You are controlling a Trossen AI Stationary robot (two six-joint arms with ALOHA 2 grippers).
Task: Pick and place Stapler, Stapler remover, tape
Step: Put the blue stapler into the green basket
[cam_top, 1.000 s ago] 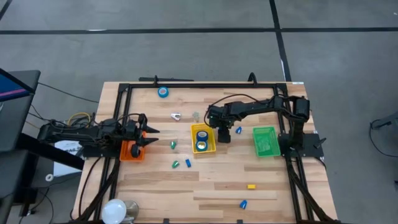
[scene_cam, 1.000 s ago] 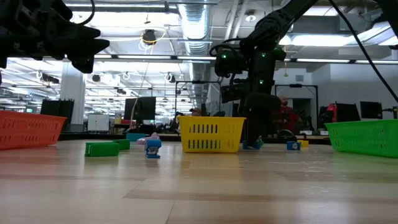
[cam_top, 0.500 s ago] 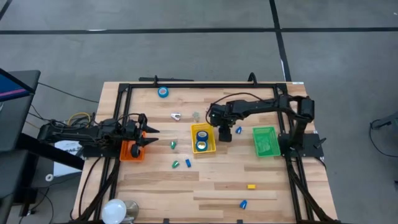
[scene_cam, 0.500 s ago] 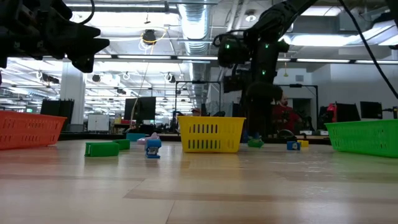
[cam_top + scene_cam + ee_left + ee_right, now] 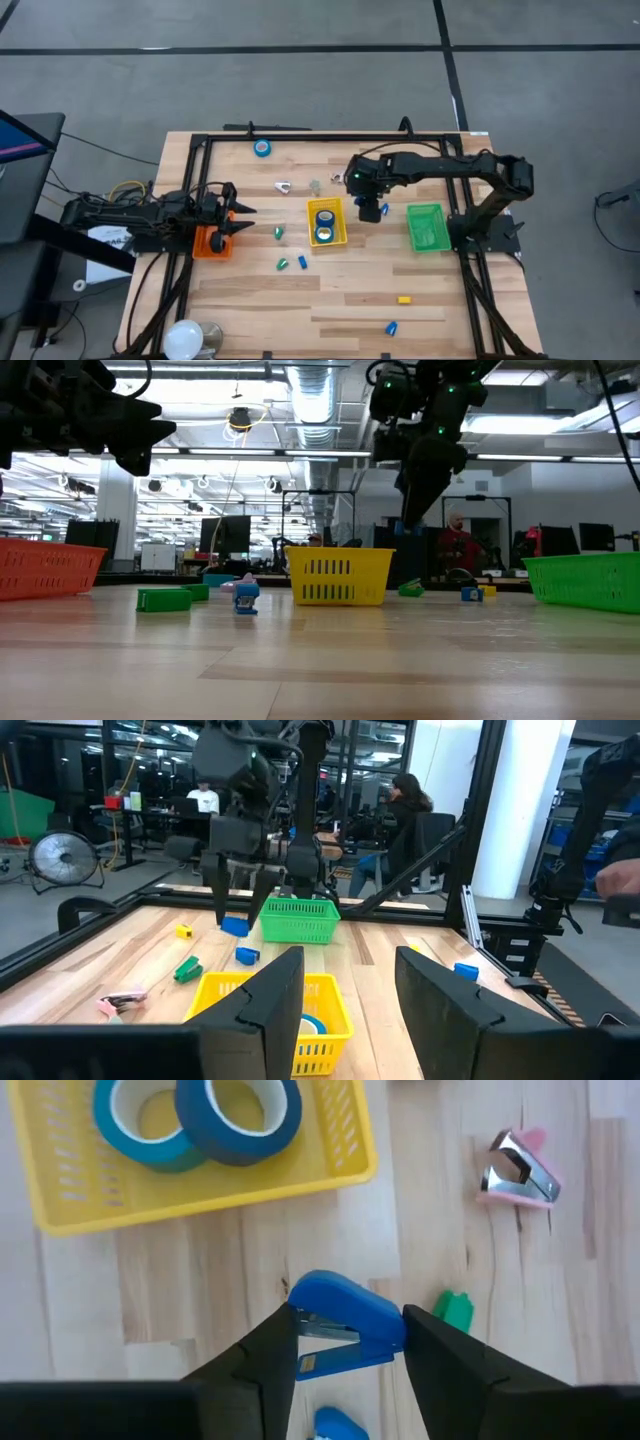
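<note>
My right gripper (image 5: 368,208) hangs above the table between the yellow basket (image 5: 341,238) and the green basket (image 5: 425,228), shut on a small blue stapler (image 5: 345,1305). Two rolls of blue tape (image 5: 200,1110) lie in the yellow basket, and a third roll (image 5: 262,148) lies flat near the far edge. The pink and silver stapler remover (image 5: 518,1170) lies on the wood past the yellow basket. My left gripper (image 5: 240,218) waits open at the table's left, above the orange basket (image 5: 210,243). My right gripper pinches the blue stapler between its two fingers, and the stapler's body (image 5: 300,1330) spans the gap from one finger to the other. The fingers come from above, slanting steeply down. The stapler is lifted clear of the table (image 5: 234,926).
Another blue piece (image 5: 384,209) and a green one (image 5: 455,1310) lie on the wood under my right gripper. More small green, blue and yellow pieces (image 5: 283,264) are scattered toward the near edge. A black frame (image 5: 200,150) rims the table.
My right gripper has risen from the table beside the yellow basket, shut on the blue stapler, which is now lifted clear of the wood. The gripper has tipped a little as the arm drew up.
</note>
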